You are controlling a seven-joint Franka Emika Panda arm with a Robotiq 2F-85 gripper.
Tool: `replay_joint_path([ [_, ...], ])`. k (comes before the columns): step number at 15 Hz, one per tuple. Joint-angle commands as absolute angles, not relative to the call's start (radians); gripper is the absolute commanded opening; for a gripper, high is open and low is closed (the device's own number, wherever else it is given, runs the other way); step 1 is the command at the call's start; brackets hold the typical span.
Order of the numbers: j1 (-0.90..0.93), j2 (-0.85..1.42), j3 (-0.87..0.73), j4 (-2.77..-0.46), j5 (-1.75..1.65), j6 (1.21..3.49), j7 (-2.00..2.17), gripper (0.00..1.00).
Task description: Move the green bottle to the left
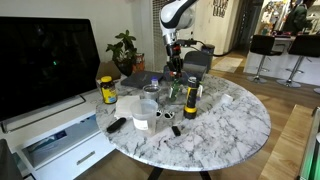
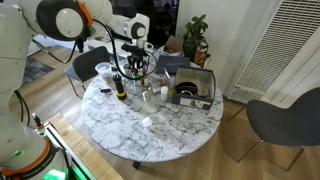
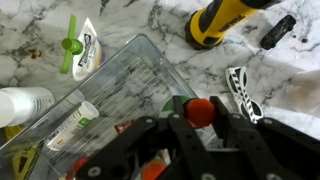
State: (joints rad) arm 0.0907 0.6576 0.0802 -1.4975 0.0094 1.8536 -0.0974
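Exterior view: the round marble desk (image 1: 235,120) fills the middle of the room, busy with clutter. The white arm (image 1: 176,15) reaches down over it from 12 o'clock. Next in size is the clear plastic container (image 1: 143,111), sitting a little toward 9 o'clock of the desk's centre.

The black and yellow flashlight (image 1: 190,102) stands upright near the centre, just beside the container at its 3 o'clock. It is dark, tall and narrow, with a yellowish band low down.

It looks stiff and smooth-sided, probably light to middling in weight, and likely to topple on that slim base. I'd take it across the body at mid-height, below the neck, and squeeze firmly, since the slick wall may slide.

The tool (image 1: 172,70) hangs at the flashlight's 11 o'clock, over the container and apart from the flashlight. In the wrist view its dark fingers (image 3: 182,125) are drawn to a narrow gap, and a small red round thing (image 3: 203,110) sits in it. That is pinched, not merely lying beneath.
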Motion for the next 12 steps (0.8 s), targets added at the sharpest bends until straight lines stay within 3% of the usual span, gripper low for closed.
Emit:
replay_joint_path([
  [1, 0.111, 0.714, 0.073, -1.432, -0.005, 1.845, -0.051, 0.08],
  [6, 0.127, 0.753, 0.071, -1.383, -0.015, 1.844, -0.025, 0.08],
  [8, 0.132, 0.761, 0.070, -1.368, -0.017, 1.840, -0.014, 0.54],
  [10, 0.138, 0.756, 0.067, -1.368, -0.021, 1.845, 0.000, 0.62],
  [12, 0.136, 0.732, 0.071, -1.386, -0.007, 1.844, 0.015, 0.77],
])
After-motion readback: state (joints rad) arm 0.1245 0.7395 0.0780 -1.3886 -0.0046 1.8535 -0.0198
